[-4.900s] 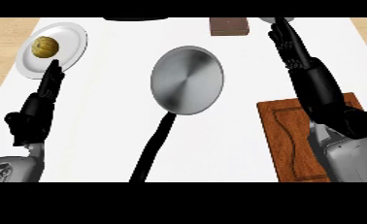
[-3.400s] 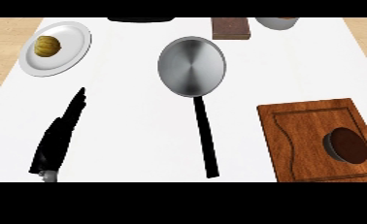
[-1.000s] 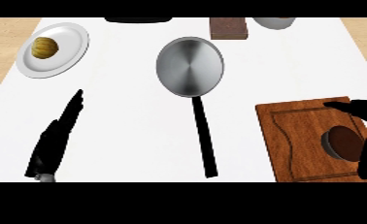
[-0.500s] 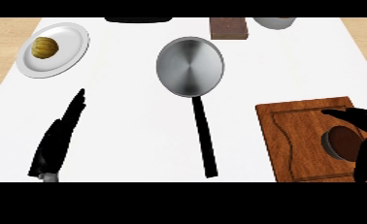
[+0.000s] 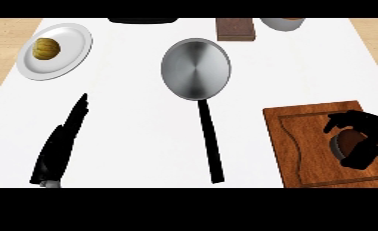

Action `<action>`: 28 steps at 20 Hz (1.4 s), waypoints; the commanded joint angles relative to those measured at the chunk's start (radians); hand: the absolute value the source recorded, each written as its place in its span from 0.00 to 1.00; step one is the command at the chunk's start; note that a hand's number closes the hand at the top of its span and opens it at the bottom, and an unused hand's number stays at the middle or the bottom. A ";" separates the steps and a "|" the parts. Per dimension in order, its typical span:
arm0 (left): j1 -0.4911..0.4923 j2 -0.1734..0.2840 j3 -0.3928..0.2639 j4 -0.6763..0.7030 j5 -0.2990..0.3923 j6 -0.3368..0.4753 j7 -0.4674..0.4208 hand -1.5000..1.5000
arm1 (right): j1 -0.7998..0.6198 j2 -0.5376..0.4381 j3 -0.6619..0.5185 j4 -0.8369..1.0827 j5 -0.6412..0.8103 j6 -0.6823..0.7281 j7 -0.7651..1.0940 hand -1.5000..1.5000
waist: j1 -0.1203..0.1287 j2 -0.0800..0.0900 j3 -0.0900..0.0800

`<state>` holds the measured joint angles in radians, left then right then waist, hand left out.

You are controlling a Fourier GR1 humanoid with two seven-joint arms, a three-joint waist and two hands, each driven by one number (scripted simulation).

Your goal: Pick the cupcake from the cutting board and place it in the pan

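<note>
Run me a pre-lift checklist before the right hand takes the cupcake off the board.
1. Right hand over the cupcake: ok, its fingers curl round it on the cutting board.
2. Grasp closed all round: cannot tell, the hand hides most of the cupcake.
3. Pan ready to receive: ok, nothing lies in its bowl, which sits left of and beyond the board.
4. Path from board to pan: ok, only bare counter between them; the pan's handle points toward the robot, left of the board.
5. Left hand out of the way: ok, it rests open at lower left.
6. Plate with its round food: ok, far left, off the path.
</note>
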<state>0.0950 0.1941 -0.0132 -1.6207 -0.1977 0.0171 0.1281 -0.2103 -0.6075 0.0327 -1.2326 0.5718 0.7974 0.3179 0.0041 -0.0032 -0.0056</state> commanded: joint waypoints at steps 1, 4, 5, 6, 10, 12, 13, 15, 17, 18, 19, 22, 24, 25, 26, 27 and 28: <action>-0.040 -0.013 0.012 0.091 -0.008 -0.001 -0.040 0.50 | -0.020 0.039 -0.006 0.128 0.028 -0.054 -0.081 1.00 | 0.000 0.005 0.006; 0.032 -0.016 0.000 -0.049 -0.004 -0.007 0.015 0.50 | 0.009 0.069 -0.032 0.045 -0.020 0.016 -0.017 1.00 | 0.002 0.003 0.006; 0.000 -0.023 -0.003 0.027 -0.032 0.010 -0.012 0.50 | 0.011 0.067 -0.042 0.081 -0.011 -0.010 -0.039 1.00 | -0.001 0.004 0.006; 0.002 -0.023 0.006 -0.006 -0.013 -0.001 0.001 0.50 | 0.003 0.075 -0.074 -0.021 -0.062 0.060 0.028 1.00 | -0.004 0.002 0.005; 0.019 -0.004 0.034 0.025 0.001 -0.031 -0.046 0.50 | 0.056 0.088 -0.093 -0.075 -0.048 0.026 0.027 1.00 | -0.004 0.002 0.005; -0.039 0.017 0.067 0.018 0.028 -0.055 0.017 0.50 | -0.003 0.019 -0.062 0.060 0.048 -0.071 -0.151 1.00 | 0.002 0.005 0.006; -0.040 0.010 0.042 0.028 0.011 -0.052 0.002 0.50 | -0.103 0.070 -0.023 0.084 0.089 -0.125 -0.098 1.00 | 0.014 0.007 0.007; -0.024 -0.012 0.004 -0.039 -0.016 -0.030 0.045 0.50 | -0.181 0.038 0.001 0.129 0.141 -0.185 -0.163 1.00 | 0.040 0.012 0.009; -0.067 -0.008 0.003 -0.007 -0.008 -0.046 0.034 0.50 | -0.283 0.032 0.032 0.135 0.189 -0.225 -0.174 1.00 | 0.063 0.021 0.009; -0.049 -0.016 -0.007 0.038 -0.028 -0.035 -0.018 0.50 | -0.278 0.005 0.030 0.139 0.228 -0.311 -0.222 1.00 | 0.057 0.024 0.009; -0.042 -0.015 0.002 -0.006 -0.005 -0.045 0.019 0.50 | -0.300 0.018 0.020 0.135 0.234 -0.357 -0.230 1.00 | 0.050 0.016 0.009; -0.055 0.003 0.011 0.005 -0.010 -0.051 0.015 0.50 | -0.358 0.041 -0.019 0.155 0.237 -0.516 -0.323 1.00 | 0.049 0.017 0.010; -0.062 -0.005 0.010 0.008 0.004 -0.059 0.015 0.50 | -0.412 0.040 -0.040 0.115 0.245 -0.611 -0.370 1.00 | 0.049 0.016 0.010; -0.052 -0.014 0.012 0.045 -0.001 -0.048 -0.030 0.50 | -0.443 0.064 -0.041 0.107 0.245 -0.654 -0.392 1.00 | 0.051 0.019 0.008; -0.065 -0.009 0.010 0.038 -0.011 -0.045 -0.011 0.50 | -0.457 0.093 -0.043 0.112 0.240 -0.703 -0.428 1.00 | 0.051 0.019 0.009; -0.055 -0.013 0.009 0.050 -0.027 -0.030 -0.013 0.50 | -0.467 0.095 -0.051 0.118 0.231 -0.734 -0.477 1.00 | 0.044 0.018 0.009; -0.051 0.008 0.025 0.009 0.015 -0.070 0.008 0.50 | -0.485 0.105 -0.037 0.152 0.248 -0.753 -0.501 1.00 | 0.045 0.014 0.008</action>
<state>0.0398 0.1893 0.0005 -1.5962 -0.2023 -0.0332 0.1282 -0.6284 -0.5317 -0.0009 -1.1070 0.8035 0.1760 -0.0722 0.0515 0.0132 0.0026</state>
